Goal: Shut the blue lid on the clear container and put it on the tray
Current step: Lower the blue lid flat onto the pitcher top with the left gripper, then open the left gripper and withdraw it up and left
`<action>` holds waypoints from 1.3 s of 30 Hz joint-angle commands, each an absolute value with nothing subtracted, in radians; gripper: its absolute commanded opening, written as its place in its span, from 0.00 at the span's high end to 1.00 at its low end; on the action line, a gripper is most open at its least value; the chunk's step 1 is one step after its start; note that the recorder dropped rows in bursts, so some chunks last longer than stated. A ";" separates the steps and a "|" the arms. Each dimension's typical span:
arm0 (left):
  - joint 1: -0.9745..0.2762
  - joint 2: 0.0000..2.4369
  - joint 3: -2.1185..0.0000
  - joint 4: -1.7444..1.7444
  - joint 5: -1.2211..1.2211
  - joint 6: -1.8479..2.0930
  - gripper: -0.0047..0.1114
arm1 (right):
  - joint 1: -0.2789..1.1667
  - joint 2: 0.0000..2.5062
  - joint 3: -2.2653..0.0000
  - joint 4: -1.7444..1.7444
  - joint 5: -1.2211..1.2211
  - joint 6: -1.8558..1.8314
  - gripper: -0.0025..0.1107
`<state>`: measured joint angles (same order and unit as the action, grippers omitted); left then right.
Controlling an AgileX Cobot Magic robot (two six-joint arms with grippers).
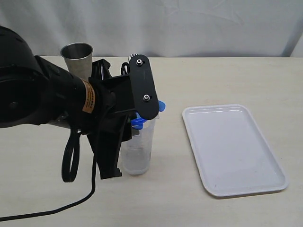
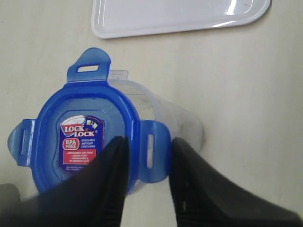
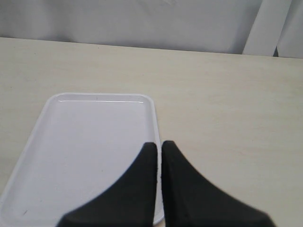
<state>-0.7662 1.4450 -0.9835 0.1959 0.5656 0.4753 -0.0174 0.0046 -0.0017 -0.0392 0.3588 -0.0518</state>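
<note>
lid: blue lid (image 2: pixel 85 137) sits on top of the container, sticker up. The flaps I can see stick out sideways, so they look unlatched.
container: clear container (image 1: pixel 138 151) stands upright on the table (image 1: pixel 227 80), not on the tray.
left gripper: left gripper (image 2: pixel 149 146) is right over the container, jaws apart. One side flap (image 2: pixel 151 156) lies in the gap between them. Can't confirm either finger touches it.
right gripper: right gripper (image 3: pixel 158 146) has its jaws together with nothing in them. It is held back on the near side of the tray, well apart from the container.
tray: tray (image 1: pixel 234 146) is on the right-arm side of the container, near but not touching, nothing on it.
cup: steel cup (image 1: pixel 77 56) is behind the container. Not part of the job.
step: my read is lid seated, latching pending.
how: push each flap straight down against the container wall, one at a time, then the opposite one. Keep the force vertical, since a tall slim container would tip under side load.
risk: a lid seated crooked on the container won't latch. Check the rim first.
</note>
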 commanded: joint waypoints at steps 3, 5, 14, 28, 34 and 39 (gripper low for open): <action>-0.769 1.448 -0.980 0.171 0.566 0.470 0.66 | -0.021 0.000 0.000 -0.038 0.358 -0.060 0.94; -0.769 1.448 -0.980 0.171 0.571 0.470 0.66 | -0.021 0.000 0.000 -0.038 0.358 -0.060 0.94; -0.769 1.448 -0.980 0.124 0.570 0.475 0.66 | -0.021 0.000 0.000 -0.038 0.358 -0.060 0.94; -0.769 1.420 -0.980 0.100 0.568 0.475 0.66 | -0.021 0.000 0.000 -0.038 0.358 -0.060 0.94; -0.769 1.382 -0.980 0.039 0.565 0.510 0.66 | -0.021 0.000 0.000 -0.038 0.358 -0.060 0.94; -0.769 1.352 -0.980 -0.015 0.520 0.508 0.66 | -0.021 0.000 0.000 -0.038 0.358 -0.060 0.94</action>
<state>-0.7662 1.3735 -0.9821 0.0257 0.5606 0.5109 -0.0174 0.0046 -0.0017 -0.0392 0.3588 -0.0518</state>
